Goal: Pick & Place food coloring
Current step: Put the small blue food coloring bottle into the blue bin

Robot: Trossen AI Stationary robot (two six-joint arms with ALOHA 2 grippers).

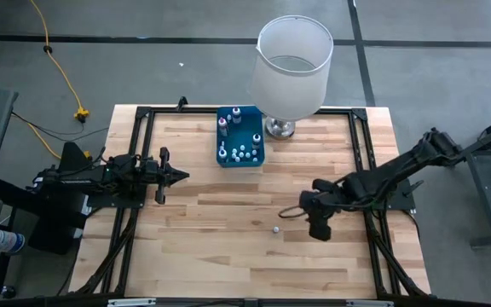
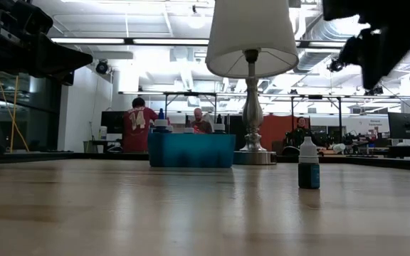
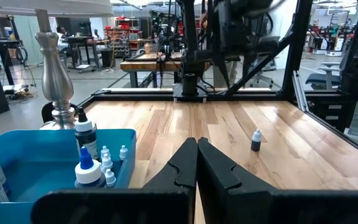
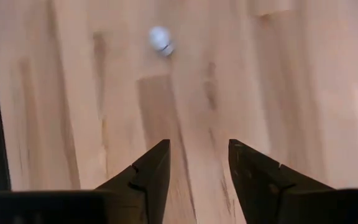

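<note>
One small food coloring bottle (image 1: 275,228) with a white cap and dark body stands upright alone on the wood table, also seen in the low view (image 2: 308,165), the left wrist view (image 3: 255,140) and from above in the right wrist view (image 4: 160,40). Several more bottles stand in a blue tray (image 1: 223,154) at the far middle. My right gripper (image 1: 295,212) is open, raised above the table, just right of the lone bottle, pointing down. My left gripper (image 1: 181,176) is shut and waits at the table's left side, pointing right.
A lamp with a big white shade (image 1: 292,66) on a metal base (image 1: 280,129) stands right beside the blue tray at the far edge. A black frame (image 1: 363,145) borders the table. Bare wood lies around the lone bottle. People sit in the room behind (image 2: 139,122).
</note>
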